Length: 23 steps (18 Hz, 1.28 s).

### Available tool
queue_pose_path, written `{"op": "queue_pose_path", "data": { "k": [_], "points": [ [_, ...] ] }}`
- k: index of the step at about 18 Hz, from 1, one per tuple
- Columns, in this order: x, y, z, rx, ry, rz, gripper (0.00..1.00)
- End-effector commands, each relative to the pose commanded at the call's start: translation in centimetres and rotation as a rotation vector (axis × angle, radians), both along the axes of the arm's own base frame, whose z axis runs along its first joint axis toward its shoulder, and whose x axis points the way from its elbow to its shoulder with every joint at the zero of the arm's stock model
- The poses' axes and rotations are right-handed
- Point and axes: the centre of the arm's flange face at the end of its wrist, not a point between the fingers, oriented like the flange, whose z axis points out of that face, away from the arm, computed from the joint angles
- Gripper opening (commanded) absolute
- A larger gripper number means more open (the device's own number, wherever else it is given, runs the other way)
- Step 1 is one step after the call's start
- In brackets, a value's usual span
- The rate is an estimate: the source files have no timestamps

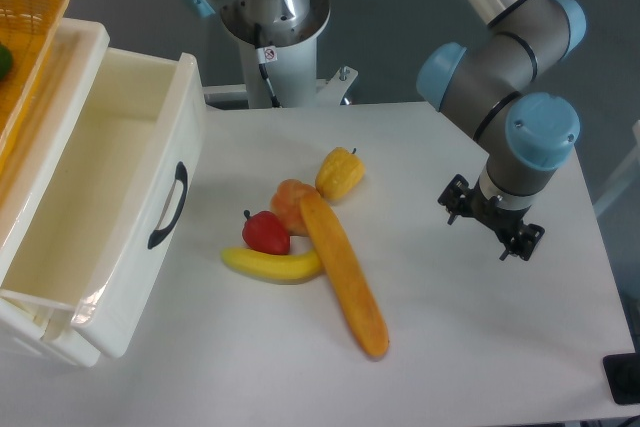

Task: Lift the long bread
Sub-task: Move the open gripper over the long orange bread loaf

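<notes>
Lying diagonally on the bench [480, 347], the long bread [345, 275] touched the banana [272, 265]; it looked light, rigid, smooth. Best hold: its free midsection. The pincer [490, 219] hovered right, wide open.

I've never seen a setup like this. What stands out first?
The grey robot arm with light-blue joint caps looms at the right, its end effector hanging above the white table. Mid-table lies the long orange-yellow toy bread loaf among smaller toy foods; an open white drawer stands left.
</notes>
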Motion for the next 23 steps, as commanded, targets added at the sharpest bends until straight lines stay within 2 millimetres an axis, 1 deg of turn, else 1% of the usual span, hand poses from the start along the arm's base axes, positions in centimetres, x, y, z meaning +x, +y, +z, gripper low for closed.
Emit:
{"op": "queue_pose_path", "data": {
  "k": [5,8,11,14,17,20,23],
  "points": [
    [0.3,0.7,-0.7,-0.001,-0.005,0.031,1.0],
    [1.1,0.7,-2.0,0.0,-0.013,0.072,1.0],
    [1.9,0.7,-2.9,0.012,0.001,0.132,1.0],
    [2.7,1.4,-2.6,0.012,0.003,0.21,1.0],
    [4.1,2.8,-2.7,0.006,-0.005,0.276,1.0],
    [5.2,4.1,-2.8,0.003,-0.01,0.403,1.0],
    [6.6,5.7,-3.0,0.0,-0.012,0.474,1.0]
  ]
}}
